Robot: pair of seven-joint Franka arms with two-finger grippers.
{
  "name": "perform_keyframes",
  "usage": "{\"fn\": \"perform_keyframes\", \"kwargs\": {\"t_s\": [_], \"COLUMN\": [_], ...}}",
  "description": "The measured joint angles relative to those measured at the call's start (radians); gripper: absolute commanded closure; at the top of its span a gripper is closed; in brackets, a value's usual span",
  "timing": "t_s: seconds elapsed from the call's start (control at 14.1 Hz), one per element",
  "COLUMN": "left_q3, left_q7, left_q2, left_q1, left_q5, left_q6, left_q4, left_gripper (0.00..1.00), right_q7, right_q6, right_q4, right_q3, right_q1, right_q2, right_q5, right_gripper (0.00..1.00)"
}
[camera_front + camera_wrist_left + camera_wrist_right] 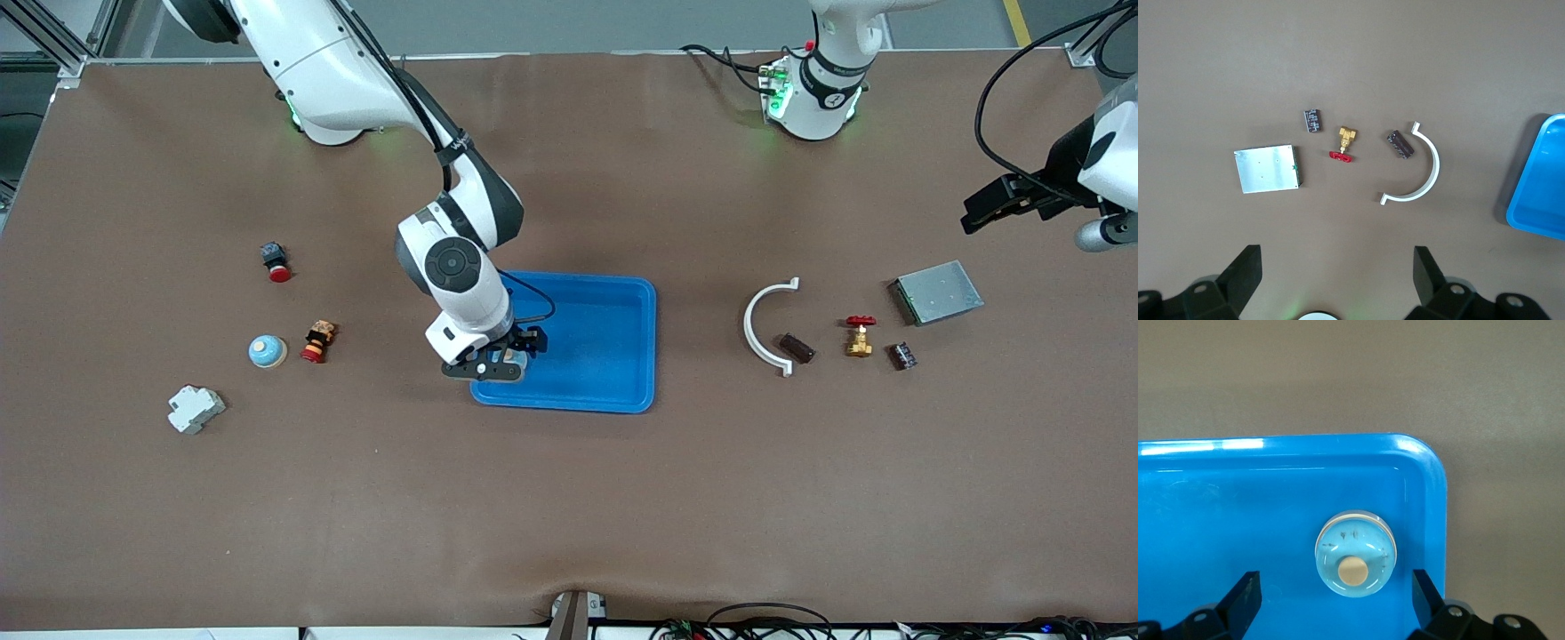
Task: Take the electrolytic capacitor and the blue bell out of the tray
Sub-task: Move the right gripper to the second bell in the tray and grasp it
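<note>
Blue bell point(1355, 553) sits in a corner of the tray point(622, 293), toward the right arm's end. Right tool point(509, 353) hovers above it, fingers spread wide to straddle it; in the front view the tool hides the bell. Capacitor point(797, 348) lies out on the bench point(569, 498). Left tool point(1335, 280) waits open, aloft.

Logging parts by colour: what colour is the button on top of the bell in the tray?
Beige, on the light-blue bell in the tray; the right wrist view shows it best.
</note>
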Motion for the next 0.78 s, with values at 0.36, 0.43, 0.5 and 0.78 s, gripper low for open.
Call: {"fn": "perform_keyframes", "kwargs": {"t_s": [0.36, 0.43, 0.5, 0.78], "left_q3": [-0.001, -0.001, -0.001, -0.001], "left_q7": [0.001, 0.001, 0.001, 0.001], "left_q2": [0.0, -0.001, -0.002, -0.014], "left_q1": [-0.009, -0.012, -0.017, -0.044], "left_q5": [0.0, 0.0, 0.0, 0.0], "left_q6": [-0.017, -0.021, -0.023, -0.033], "left_q4": [0.002, 0.003, 0.004, 0.01], "left_gripper": [0.0, 0.0, 0.0, 0.0], "right_q7": [-0.015, -0.016, -0.017, -0.02], "right_q6": [0.0, 0.0, 0.0, 0.011], "right_q4": [0.013, 0.017, 0.021, 0.024], "right_q3": [-0.002, -0.002, -0.002, -0.002], "right_q1": [0.0, 0.0, 0.0, 0.002], "right_q2": [0.033, 0.039, 0.045, 0.067], "right_q5": [-0.007, -0.008, -0.008, -0.023], "right_gripper": [0.0, 0.0, 0.0, 0.0]}}
